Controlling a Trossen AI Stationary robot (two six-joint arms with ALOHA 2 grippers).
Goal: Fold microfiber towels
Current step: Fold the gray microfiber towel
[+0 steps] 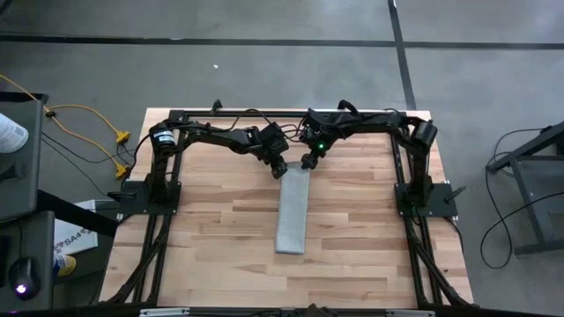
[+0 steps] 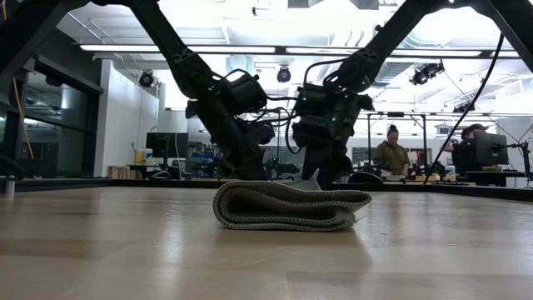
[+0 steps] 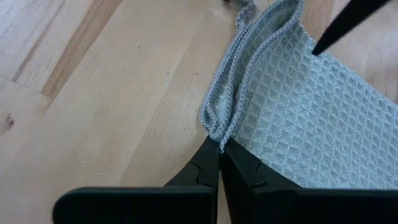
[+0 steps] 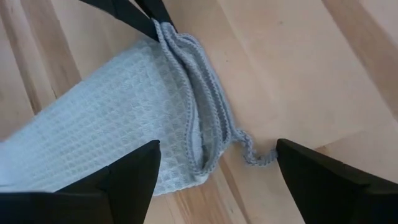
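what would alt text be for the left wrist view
The left gripper is shut, pinching a corner of a light grey waffle-textured microfiber towel folded in layers on a pale wooden table.

Towel (image 1: 293, 213): folded into a long strip, lying on the desk (image 1: 211, 229) near its middle, running from the far half toward the near edge. Left pincer (image 1: 280, 171): at the strip's far end, left corner, clamped on the layered edge. Right pincer (image 1: 307, 163): just beside it, over the far end's right corner, fingers spread.
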